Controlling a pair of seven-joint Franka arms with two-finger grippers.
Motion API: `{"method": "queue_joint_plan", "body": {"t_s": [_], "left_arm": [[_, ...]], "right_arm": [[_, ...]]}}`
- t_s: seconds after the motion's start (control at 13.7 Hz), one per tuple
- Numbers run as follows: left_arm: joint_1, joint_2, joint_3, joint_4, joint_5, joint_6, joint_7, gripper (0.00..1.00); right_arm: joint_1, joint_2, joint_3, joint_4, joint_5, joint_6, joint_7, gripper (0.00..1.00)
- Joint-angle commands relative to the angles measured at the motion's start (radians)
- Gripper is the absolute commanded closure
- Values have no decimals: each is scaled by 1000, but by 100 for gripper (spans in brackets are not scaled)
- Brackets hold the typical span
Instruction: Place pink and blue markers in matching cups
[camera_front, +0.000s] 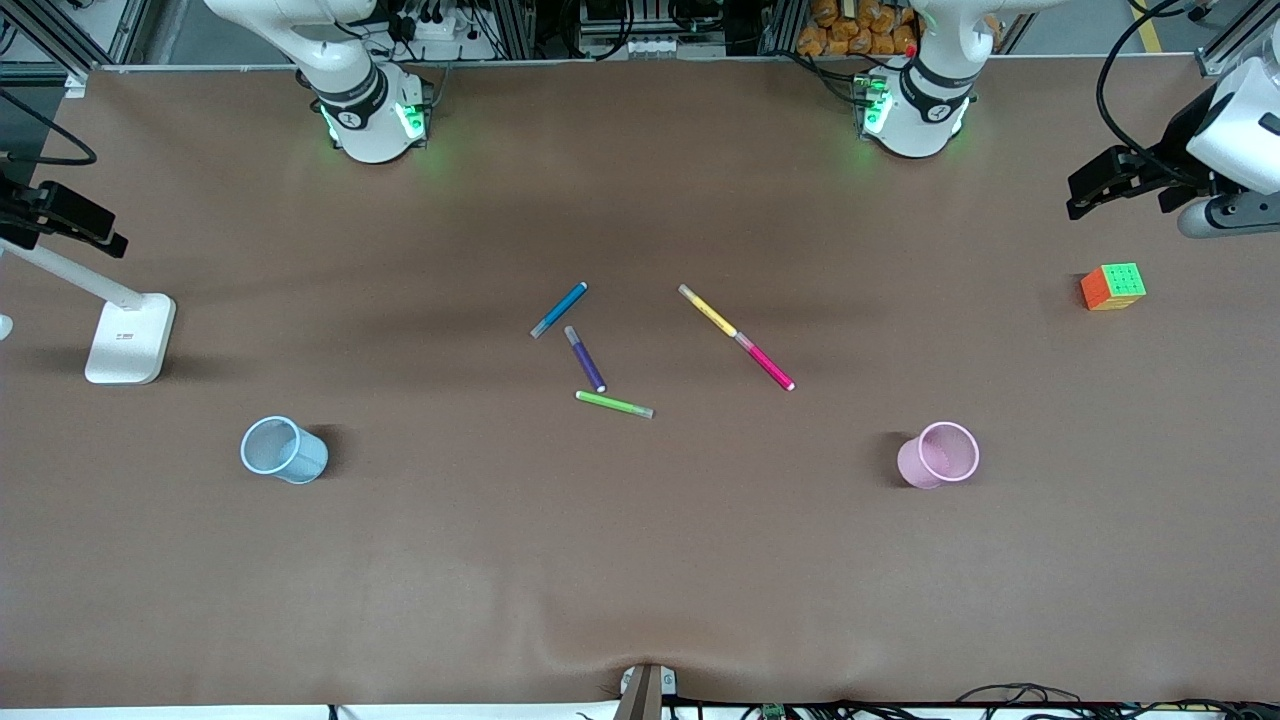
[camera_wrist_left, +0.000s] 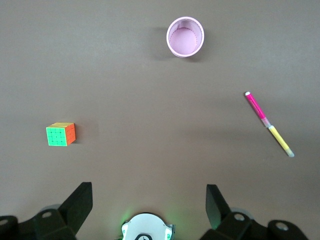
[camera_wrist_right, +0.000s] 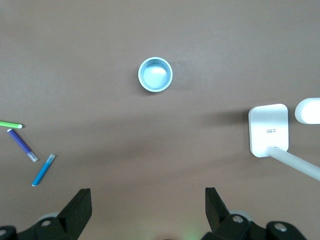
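- The left pincer (camera_wrist_left: 149, 202) hangs high above the left arm's end of the desk (camera_front: 640, 560), its two dark fingers (camera_wrist_left: 80, 202) spread wide with nothing between them.
- The right pincer (camera_wrist_right: 148, 202) hangs high above the right arm's end of the desk, likewise spread wide and empty; both arms wait.
- Below the left pincer stands the pink cup (camera_front: 938, 455), upright, open mouth up, with nothing in it as seen in the left wrist view.
- A colourful puzzle cube (camera_front: 1112, 287) sits toward the left arm's end, farther from the front camera than the pink cup and well apart from it.
- Below the right pincer stands the blue cup (camera_front: 284, 450), upright and with nothing in it.
- A white lamp base (camera_front: 130, 338) rests near the right arm's end, farther from the front camera than the blue cup.
- The pink marker (camera_front: 765, 362) lies flat mid-desk, end to end with a yellow pen (camera_front: 708, 311), the two forming one slanted line.
- The blue marker (camera_front: 559, 309) lies flat mid-desk, toward the right arm's side of the pink one and well apart from it.
- Just beside the blue marker lies a purple pen (camera_front: 585, 359), and a green pen (camera_front: 614, 404) lies nearest the front camera, its end close to the purple pen's tip.
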Motion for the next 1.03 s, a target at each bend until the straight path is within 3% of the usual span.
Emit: {"method": "queue_joint_plan", "body": {"t_s": [0.0,0.29,0.95], "left_arm": [[-1,6,-10,-9,-14,2,-39,0],[-14,12,-17,-53,-17,69,-82,0],[-18,118,-155,-94,-9,190,-353,0]], "right_arm": [[-8,8,7,19,17,-9,-10,0],[-13,8,7,19,17,-8,-10,0],[-19,8,6,19,37,-12,-12,0]]}}
